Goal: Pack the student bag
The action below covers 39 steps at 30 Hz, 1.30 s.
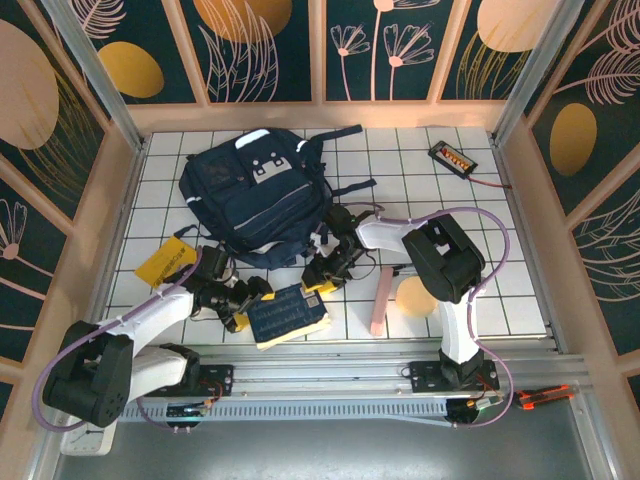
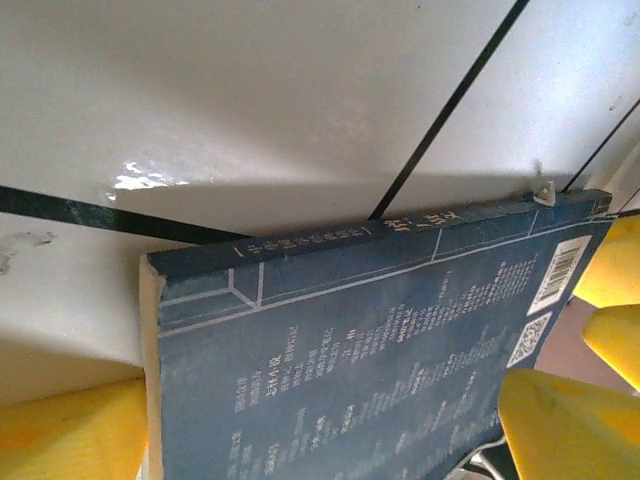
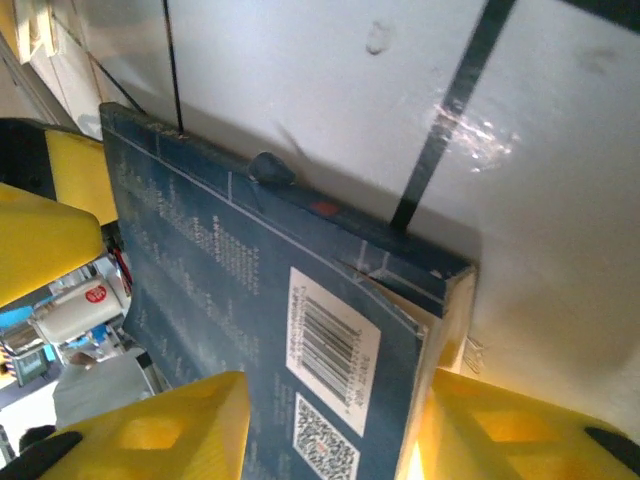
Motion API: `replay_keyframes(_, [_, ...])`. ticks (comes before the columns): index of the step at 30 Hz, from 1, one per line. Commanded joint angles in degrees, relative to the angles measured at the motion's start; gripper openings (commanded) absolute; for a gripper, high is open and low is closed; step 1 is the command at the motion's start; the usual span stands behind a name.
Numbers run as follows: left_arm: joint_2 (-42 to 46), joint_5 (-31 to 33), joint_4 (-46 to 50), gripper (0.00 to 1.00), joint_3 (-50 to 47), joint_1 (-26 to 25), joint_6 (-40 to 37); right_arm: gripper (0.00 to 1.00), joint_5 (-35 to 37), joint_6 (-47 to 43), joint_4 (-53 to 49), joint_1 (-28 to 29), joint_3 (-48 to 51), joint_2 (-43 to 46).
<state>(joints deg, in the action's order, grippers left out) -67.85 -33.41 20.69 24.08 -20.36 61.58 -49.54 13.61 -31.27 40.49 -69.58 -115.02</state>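
- nearest the bases, the book [image 1: 288, 315] lies on the table [image 1: 480, 230] with a pincer at each end. if the two pull unevenly, it could twist, bend or slip free.
- a hold on one corner alone might lift just the cover and let the pages sag.
- left pincer [image 1: 245, 305]: fingers [image 2: 70, 430] spread wide astride the book's end, one just beside the page edge. it does not look clamped.
- right pincer [image 1: 318, 283]: fingers astride the barcode corner and closer together. i cannot tell whether they press it.
- farther back, the student bag [image 1: 255, 195] lies front pocket up, near the book. i see no open mouth, so the book may catch on the way in.
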Motion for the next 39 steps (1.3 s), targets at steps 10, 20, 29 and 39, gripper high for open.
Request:
replay_keyframes(10, [-6.25, -4.69, -20.12, 0.91, -0.94, -0.95, -2.24, 0.0, -1.16, 0.76, 0.91, -0.44, 0.47, 3.16])
replay_keyframes(20, [-1.62, -3.26, -20.34, 0.99, 0.35, -0.17, -4.14, 0.0, 1.67, -0.06, 4.37, -3.46, 2.56, 12.98])
replay_keyframes(29, [7.61, 10.82, -4.88, 0.99, 14.76, 0.89, -30.06, 0.0, 14.22, -12.56, -1.49, -3.41, -3.38, 17.21])
replay_keyframes(39, [6.63, 13.51, -9.62, 0.99, 19.89, 1.53, -60.28, 0.0, 16.08, -18.7, 0.04, -6.48, -6.92, 19.69])
